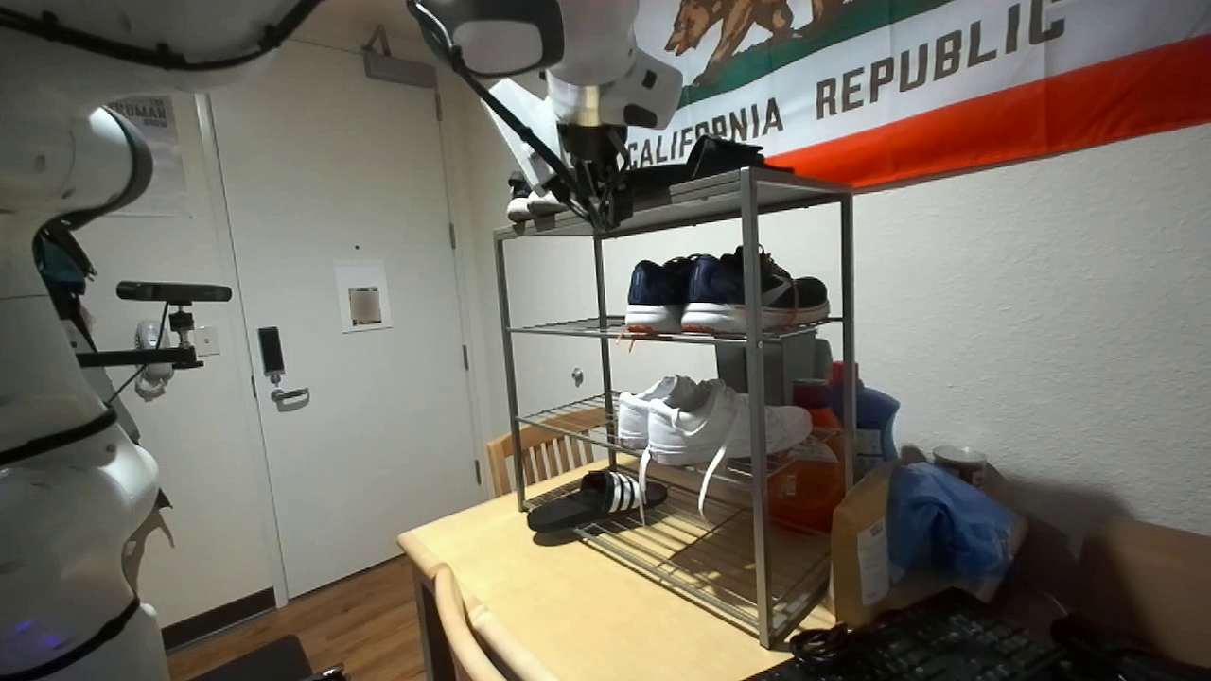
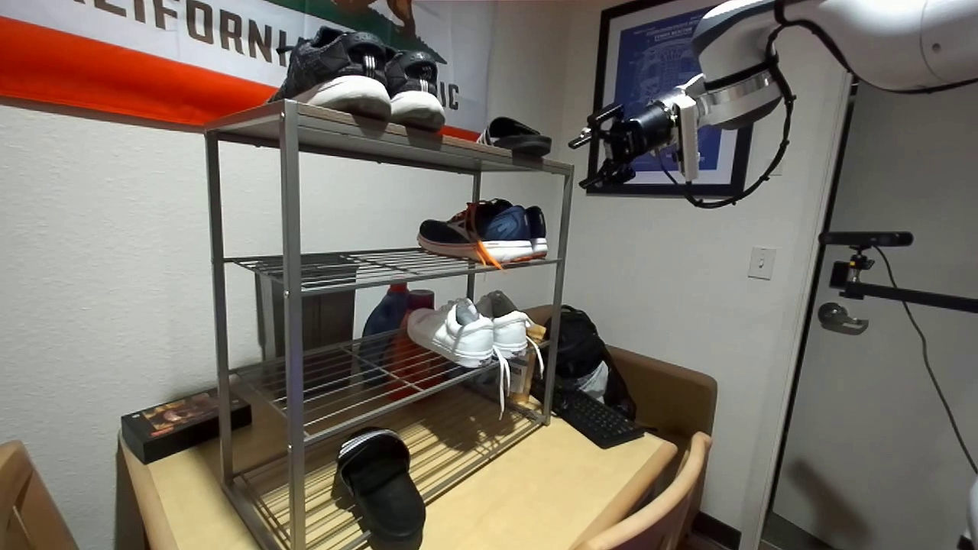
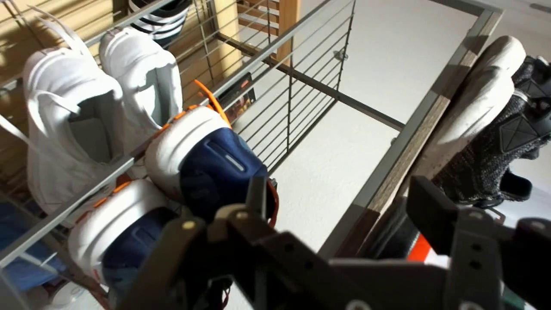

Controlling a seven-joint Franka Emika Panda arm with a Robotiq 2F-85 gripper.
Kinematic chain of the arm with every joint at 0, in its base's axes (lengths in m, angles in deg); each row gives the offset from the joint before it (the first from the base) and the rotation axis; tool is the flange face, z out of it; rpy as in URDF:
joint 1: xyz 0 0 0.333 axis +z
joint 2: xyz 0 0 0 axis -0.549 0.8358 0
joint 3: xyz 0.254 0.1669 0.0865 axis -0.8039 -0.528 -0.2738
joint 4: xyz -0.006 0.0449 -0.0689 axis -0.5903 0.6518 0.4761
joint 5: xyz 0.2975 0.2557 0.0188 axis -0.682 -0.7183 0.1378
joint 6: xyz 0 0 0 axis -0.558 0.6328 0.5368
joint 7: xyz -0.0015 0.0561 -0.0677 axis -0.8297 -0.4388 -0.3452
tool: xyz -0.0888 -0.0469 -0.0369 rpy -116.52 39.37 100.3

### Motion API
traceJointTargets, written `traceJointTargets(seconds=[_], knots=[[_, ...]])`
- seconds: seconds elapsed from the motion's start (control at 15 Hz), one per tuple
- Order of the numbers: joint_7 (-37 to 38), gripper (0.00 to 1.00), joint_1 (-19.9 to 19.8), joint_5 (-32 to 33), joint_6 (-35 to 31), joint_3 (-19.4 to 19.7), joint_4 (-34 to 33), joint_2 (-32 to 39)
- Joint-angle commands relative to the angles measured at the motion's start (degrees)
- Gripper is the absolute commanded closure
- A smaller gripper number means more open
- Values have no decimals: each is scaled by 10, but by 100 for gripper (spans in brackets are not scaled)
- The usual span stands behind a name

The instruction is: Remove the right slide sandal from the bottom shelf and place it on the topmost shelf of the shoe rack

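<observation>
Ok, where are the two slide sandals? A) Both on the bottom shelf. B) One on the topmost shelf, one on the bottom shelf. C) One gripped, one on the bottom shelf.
B: an exterior view shows one slide on the topmost shelf, the other slide on the bottom shelf, with the gripper open.

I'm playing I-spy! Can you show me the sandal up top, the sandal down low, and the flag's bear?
Top sandal (image 2: 523, 143), in an exterior view: its sole.
Low sandal (image 2: 390, 500), in an exterior view: its footbed.
Bear (image 1: 738, 19), in an exterior view: its body.
</observation>
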Motion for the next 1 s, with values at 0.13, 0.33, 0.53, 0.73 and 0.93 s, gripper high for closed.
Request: traceJointTargets(seconds=[0.13, 0.33, 0.53, 0.73, 0.93], knots=[[-44, 0, 8, 156, -38, -40, 118, -76], [-52, 0, 20, 208, -63, -58, 191, -114], [-39, 0, 35, 239, -83, -69, 239, -132], [-18, 0, 51, 262, -102, -76, 269, -123], [5, 0, 63, 285, -125, -85, 296, -104]])
